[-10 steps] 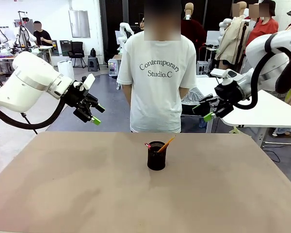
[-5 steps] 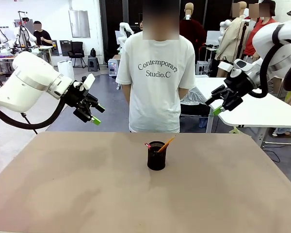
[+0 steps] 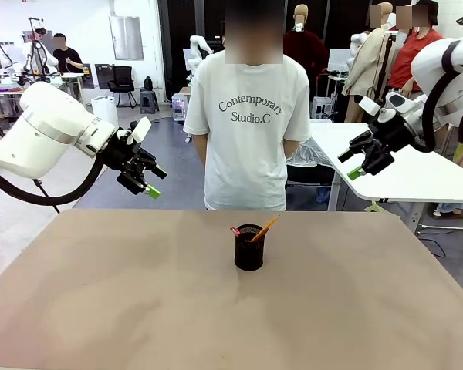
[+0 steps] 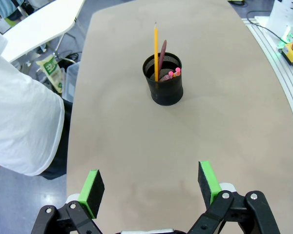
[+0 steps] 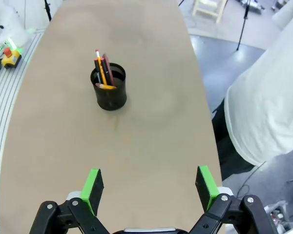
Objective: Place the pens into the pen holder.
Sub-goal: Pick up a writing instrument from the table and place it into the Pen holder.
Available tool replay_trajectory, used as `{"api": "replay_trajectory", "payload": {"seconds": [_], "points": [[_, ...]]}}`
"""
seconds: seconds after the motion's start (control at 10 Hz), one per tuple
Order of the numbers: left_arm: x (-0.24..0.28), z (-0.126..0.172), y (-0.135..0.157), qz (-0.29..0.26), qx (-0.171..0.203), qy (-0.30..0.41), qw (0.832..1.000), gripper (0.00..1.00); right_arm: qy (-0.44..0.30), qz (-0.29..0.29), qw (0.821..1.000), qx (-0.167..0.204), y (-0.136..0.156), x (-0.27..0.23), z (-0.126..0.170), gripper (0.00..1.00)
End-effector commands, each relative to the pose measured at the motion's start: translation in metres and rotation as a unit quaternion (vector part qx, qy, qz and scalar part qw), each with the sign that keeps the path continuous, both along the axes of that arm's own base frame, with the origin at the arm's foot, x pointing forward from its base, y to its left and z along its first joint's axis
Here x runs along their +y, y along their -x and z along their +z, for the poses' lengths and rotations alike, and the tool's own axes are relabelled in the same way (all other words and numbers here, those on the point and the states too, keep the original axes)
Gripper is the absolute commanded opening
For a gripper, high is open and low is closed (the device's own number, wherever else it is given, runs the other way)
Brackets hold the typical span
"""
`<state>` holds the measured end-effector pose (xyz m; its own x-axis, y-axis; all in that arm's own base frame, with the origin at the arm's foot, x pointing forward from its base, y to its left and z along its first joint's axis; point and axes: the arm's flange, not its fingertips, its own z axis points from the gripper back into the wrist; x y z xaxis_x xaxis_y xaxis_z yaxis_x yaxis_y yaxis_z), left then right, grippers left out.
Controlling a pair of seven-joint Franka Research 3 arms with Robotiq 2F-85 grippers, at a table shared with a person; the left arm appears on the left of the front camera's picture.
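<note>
Counting first, you have one pen holder (image 3: 248, 248) standing upright on the brown table (image 3: 100, 308), toward its far middle, and at least four pens inside it: a yellow pencil (image 4: 156, 52), a reddish-brown pen (image 4: 162, 52) and at least two more with pink-red ends (image 4: 174, 73). From the front you can make out the pencil leaning to the right and a small reddish tip at the rim, but the brown pen is hard to tell apart there; the left wrist view (looking down from that arm) shows at least four clearly. The right wrist view gives you the pencil and the brown pen side by side, with dark pens beside them.

Your left gripper (image 3: 149, 181) hangs above the table's far left edge, jaws spread wide, holding nothing. Your right gripper (image 3: 361, 159) is raised off to the far right, equally wide and empty. One person (image 3: 251, 116) in a white T-shirt stands at the far side.
</note>
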<state>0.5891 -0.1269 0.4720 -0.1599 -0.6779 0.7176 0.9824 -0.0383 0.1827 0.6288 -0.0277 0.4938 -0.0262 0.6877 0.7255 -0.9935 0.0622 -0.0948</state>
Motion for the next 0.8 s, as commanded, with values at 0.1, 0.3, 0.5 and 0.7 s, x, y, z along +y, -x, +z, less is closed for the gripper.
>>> {"api": "replay_trajectory", "payload": {"seconds": [0.1, 0.3, 0.5, 0.7], "points": [[0.0, 0.001, 0.001, 0.0, -0.002, -0.004, 1.0, 1.0, -0.013, -0.002, 1.0, -0.006, 0.016, -0.006, -0.005, 1.0], [0.0, 0.001, 0.001, 0.0, -0.002, -0.004, 1.0, 1.0, -0.001, -0.002, 1.0, 0.003, 0.005, -0.006, -0.005, 1.0], [0.0, 0.001, 0.001, 0.0, -0.002, -0.004, 1.0, 1.0, -0.001, -0.002, 1.0, 0.003, 0.005, -0.006, -0.005, 1.0], [0.0, 0.001, 0.001, 0.0, -0.002, -0.004, 1.0, 1.0, -0.001, -0.002, 1.0, 0.003, 0.005, -0.006, -0.005, 1.0]]}}
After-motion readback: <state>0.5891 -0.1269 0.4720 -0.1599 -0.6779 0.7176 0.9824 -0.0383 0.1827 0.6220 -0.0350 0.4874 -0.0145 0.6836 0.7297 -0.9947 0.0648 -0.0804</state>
